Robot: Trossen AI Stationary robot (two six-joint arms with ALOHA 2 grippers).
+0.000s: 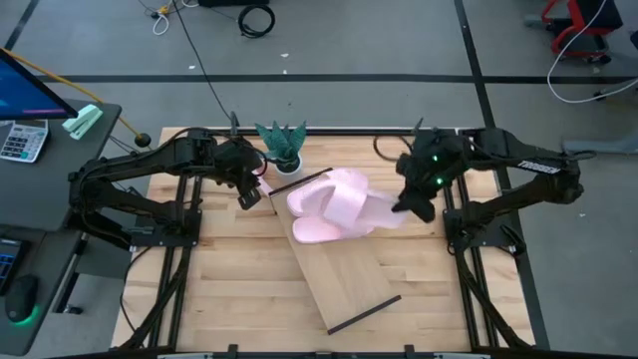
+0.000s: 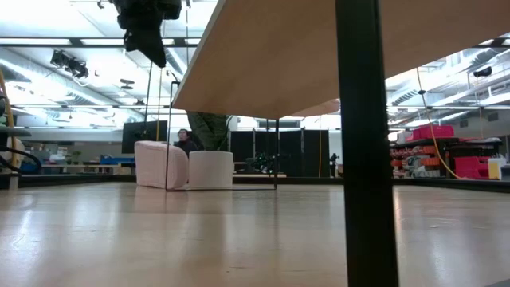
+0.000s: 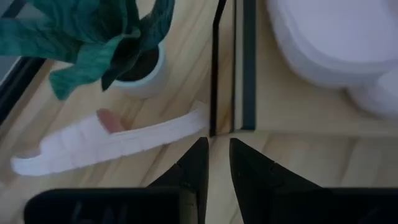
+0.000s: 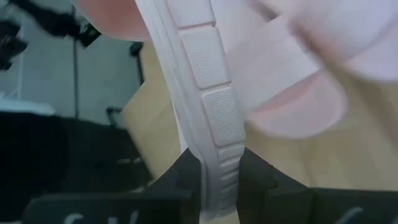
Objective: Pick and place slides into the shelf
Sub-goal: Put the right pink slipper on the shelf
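Observation:
The shelf (image 1: 344, 274) is a light-wood board with black end rails, lying aslant across the table's middle. A pile of pale pink slides (image 1: 324, 204) lies on its far end. My right gripper (image 1: 411, 204) stands at the pile's right and is shut on one slide (image 1: 384, 212). Another slide (image 3: 106, 142) lies on its side on the table to the left of the plant pot, one end near the shelf's far rail (image 3: 214, 68). My left gripper (image 3: 217, 155) hangs just short of that rail with its fingers a narrow gap apart, empty. My right gripper pinches the held slide's sole near one end (image 4: 217, 149) between its two fingers, one on the ridged underside and one on the upper face. The sole runs on edge, away from the fingers toward the pile. The fingers come from the table's right side.
A small potted plant (image 1: 282, 150) stands at the table's far edge, close to my left gripper. In the low view the shelf's black leg (image 2: 362, 143) stands close in front, with the board overhead. The near half of the board (image 1: 349, 289) is bare.

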